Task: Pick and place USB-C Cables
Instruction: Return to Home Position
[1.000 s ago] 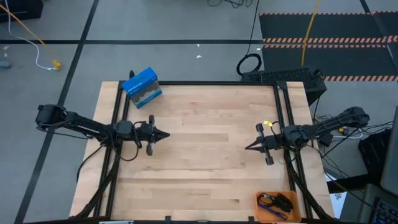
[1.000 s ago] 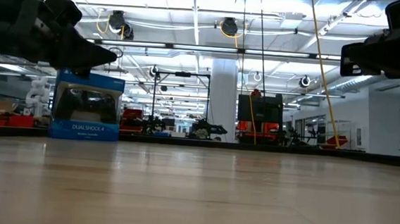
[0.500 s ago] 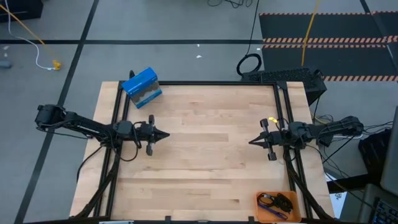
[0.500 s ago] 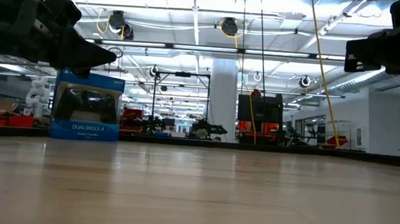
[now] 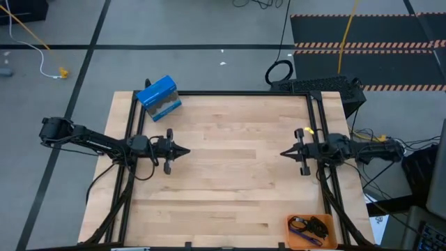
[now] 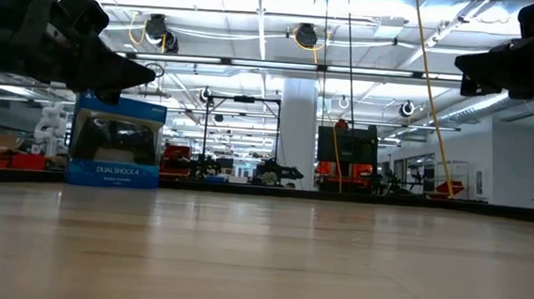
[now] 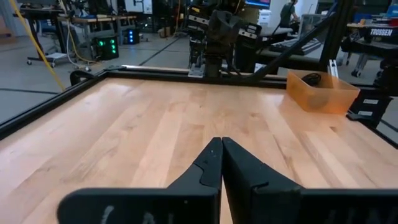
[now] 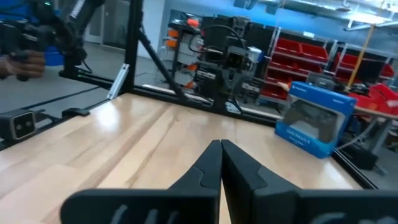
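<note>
The USB-C cables (image 5: 307,228), dark coils and a purple-blue one, lie inside the orange tray (image 5: 327,235) at the table's near right corner; in the left wrist view the tray (image 7: 323,92) shows a dark coil over its rim. My left gripper (image 5: 187,150) (image 7: 221,140) hovers shut above the table's left part, pointing right. My right gripper (image 5: 282,153) (image 8: 221,144) hovers shut above the right part, pointing left. Both are far from the tray and hold nothing.
A blue game-controller box (image 5: 159,98) (image 6: 116,144) stands at the table's far left corner. A black frame (image 5: 223,93) runs along the table's far edge and both sides. A black cable ring (image 5: 279,72) lies on the floor beyond the table.
My right arm has drawn back toward the table's right edge and a little toward its far edge, its gripper staying shut and pointing left. The left arm has kept still. The cables have not moved.
</note>
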Tool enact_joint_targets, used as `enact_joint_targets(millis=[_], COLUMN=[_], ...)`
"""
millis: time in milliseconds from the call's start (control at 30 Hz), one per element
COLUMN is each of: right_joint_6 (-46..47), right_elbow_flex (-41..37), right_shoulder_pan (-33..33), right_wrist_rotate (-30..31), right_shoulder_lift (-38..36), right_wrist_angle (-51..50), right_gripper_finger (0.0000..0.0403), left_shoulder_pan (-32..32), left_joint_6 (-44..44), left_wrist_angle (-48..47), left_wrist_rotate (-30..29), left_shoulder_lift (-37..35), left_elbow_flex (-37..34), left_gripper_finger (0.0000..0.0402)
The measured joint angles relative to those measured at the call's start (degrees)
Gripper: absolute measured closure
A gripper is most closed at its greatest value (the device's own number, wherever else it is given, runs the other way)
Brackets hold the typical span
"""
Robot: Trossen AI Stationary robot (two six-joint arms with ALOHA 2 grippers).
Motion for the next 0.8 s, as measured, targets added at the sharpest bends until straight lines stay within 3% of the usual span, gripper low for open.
enact_joint_targets(millis=[400,800], right_joint_6=[0.7,0.6], right_elbow_flex=[0.0,0.0], right_shoulder_pan=[-5.8,-7.1], right_wrist_rotate=[-0.2,1.6], right_shoulder_lift=[0.0,0.0], right_wrist_angle=[-0.6,-0.8], right_gripper_finger=[0.0403,0.0403], left_shoulder_pan=[0.0,0.0], left_joint_6=[-0.3,-0.2], left_wrist_angle=[0.2,0.1], left_wrist_rotate=[0.0,0.1], left_shoulder_lift=[0.0,0.0], left_elbow_flex=[0.0,0.0], left_gripper_finger=[0.0389,0.0387])
